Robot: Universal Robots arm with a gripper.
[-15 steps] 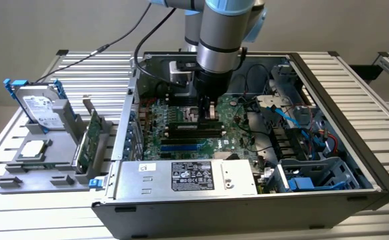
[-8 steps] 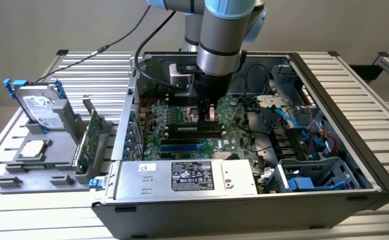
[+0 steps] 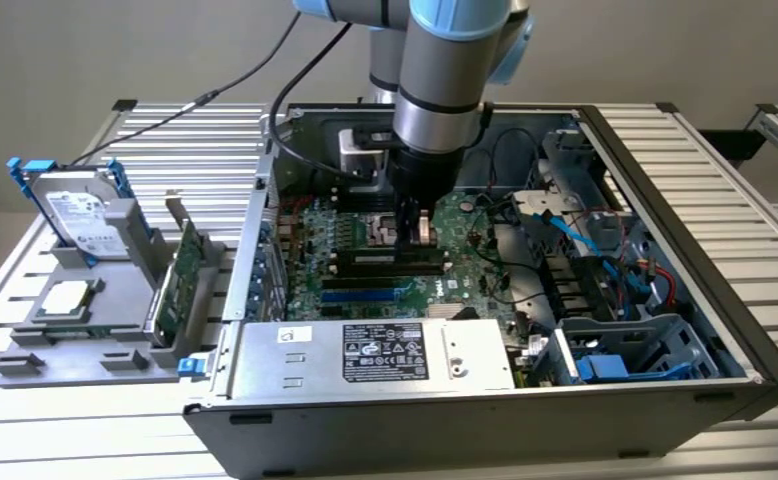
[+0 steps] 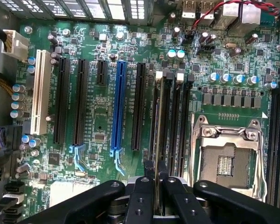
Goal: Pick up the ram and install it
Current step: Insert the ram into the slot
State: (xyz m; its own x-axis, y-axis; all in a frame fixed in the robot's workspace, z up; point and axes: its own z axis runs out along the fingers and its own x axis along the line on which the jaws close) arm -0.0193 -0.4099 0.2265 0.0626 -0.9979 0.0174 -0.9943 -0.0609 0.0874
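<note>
As it lies on the slatted table (image 3: 763, 250), computer case (image 3: 469, 435): a dark tower on its side, its side panel off, with the motherboard on its floor.
Arm (image 3: 449, 90): grey and blue, reaching straight down over the middle of the motherboard.
Motherboard (image 3: 362, 285) (image 4: 98, 116): green, crowded with long black slots and one blue slot (image 4: 117, 107).
Tray (image 3: 82, 300): grey, outside the case, well apart from the motherboard on the exterior view's left; it carries a hard drive (image 3: 76, 215) and an upright green expansion card (image 3: 182, 280).
Gripper (image 3: 416, 215) (image 4: 156, 170): black, low over the motherboard, its fingers (image 4: 142, 196) pinched nearly together on the ram.
Ram (image 4: 157, 121): seen edge-on as a thin olive-green strip; its chips and label cannot be made out. It stands along the motherboard's memory slots (image 4: 177, 126), between the expansion slots and the processor socket (image 4: 226, 161). Whether it touches a slot cannot be told.
Exterior view gives: the case, table, tray and the arm's posture.
Wrist view gives: the pinched ram, the white slot latches and the bare socket.
</note>
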